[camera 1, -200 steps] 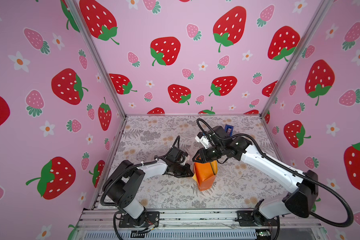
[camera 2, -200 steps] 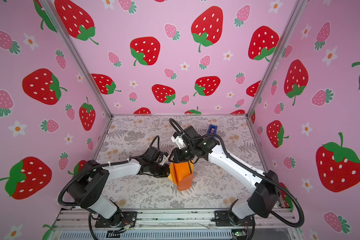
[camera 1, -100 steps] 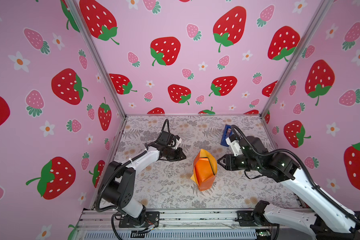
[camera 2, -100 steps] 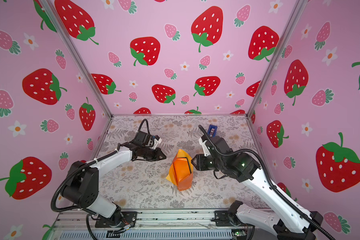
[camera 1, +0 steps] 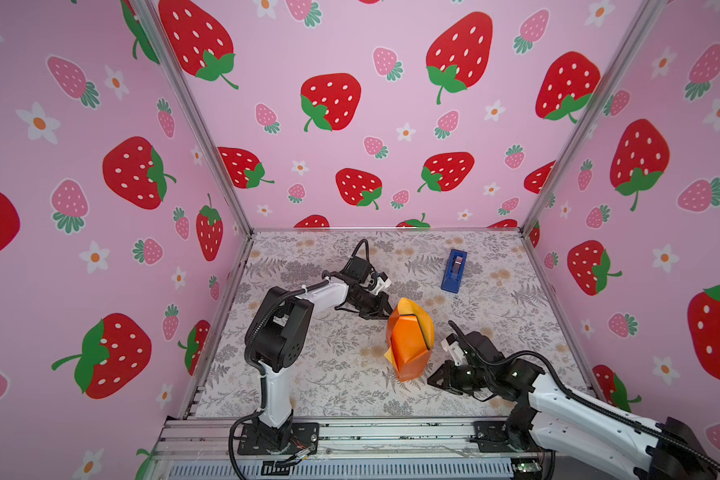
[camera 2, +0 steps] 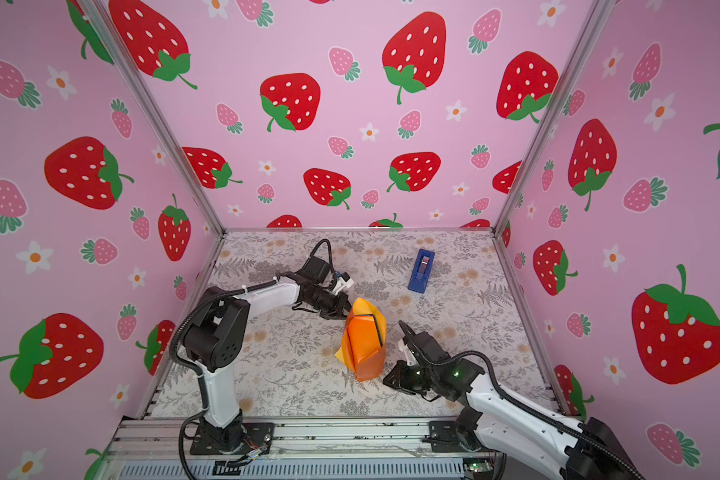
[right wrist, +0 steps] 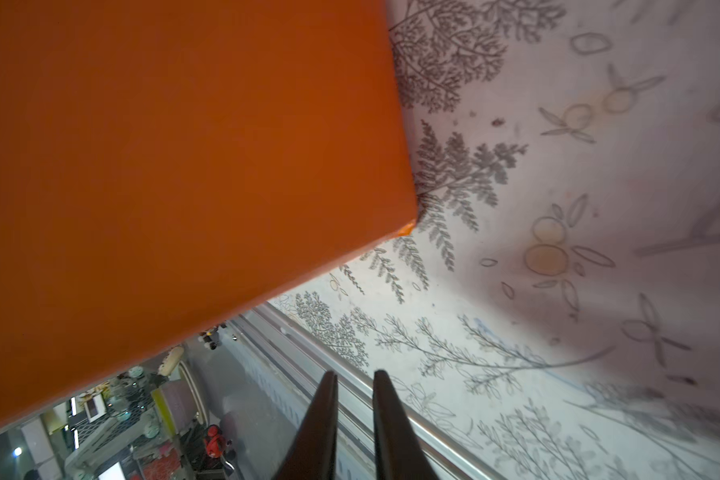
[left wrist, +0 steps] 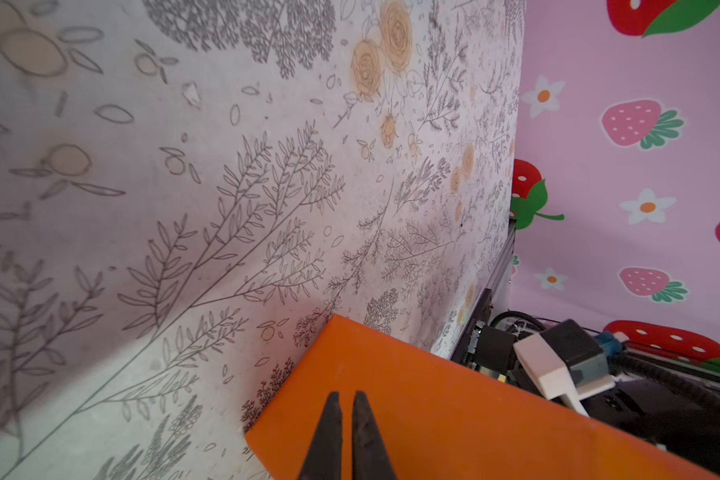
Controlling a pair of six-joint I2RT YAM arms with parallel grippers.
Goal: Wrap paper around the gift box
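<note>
- The paper [camera 1: 408,349], orange side out, stands folded around the gift box [camera 2: 378,331]; only a dark edge shows.
- Left gripper [left wrist: 346,395]: jaws nearly together, empty, tips at the paper's far-left side.
- Right gripper [right wrist: 352,374]: narrow gap, empty, just beside the paper's near-right side.
- Tape dispenser [camera 1: 454,270]: beyond the paper, apart.
</note>
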